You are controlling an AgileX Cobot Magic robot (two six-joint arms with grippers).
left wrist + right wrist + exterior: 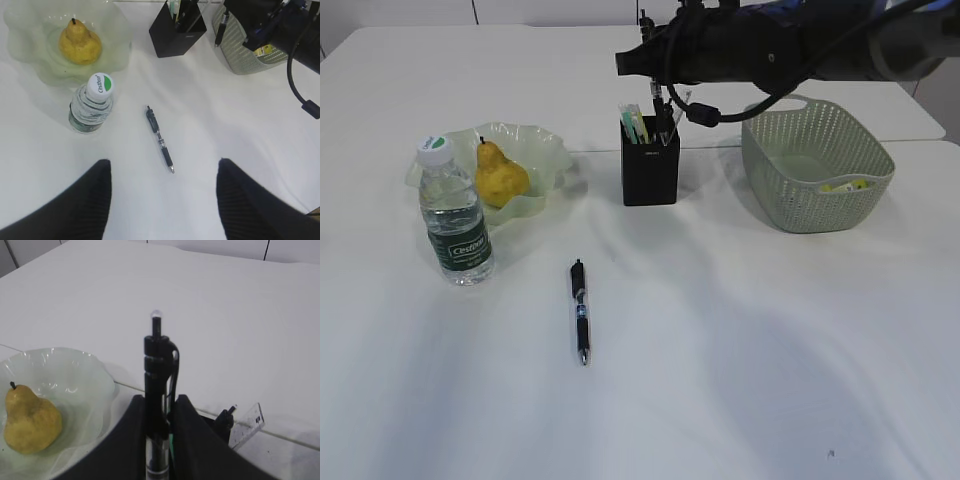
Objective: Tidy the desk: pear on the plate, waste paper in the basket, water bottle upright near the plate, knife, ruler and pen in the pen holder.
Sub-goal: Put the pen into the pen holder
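The right claw (159,440) is clamped on a black pen (156,405), which stands upright between its two dark fingers (192,440) with its clicker end poking up past them. Straight below the claw sits the pen holder (650,175), a matte black square cup already holding a few things; the clear ruler (247,426) sticks out just beside the fingers, with another dark tip next to it. The arm reaches in from the right, above the sage green basket (815,165), where the yellow waste paper (847,185) lies on the bottom.

Off to the left of that claw, the pear (500,178) rests in the wavy pale green plate (535,150), and the water bottle (455,225) stands upright just in front of the plate, white cap up.

The left claw (162,200) hangs over the table with its jaws spread wide and nothing between them. A second pen (160,138), black with a silver tip, lies flat on the white table (740,350) just ahead of the gap between its fingers, apart from everything else
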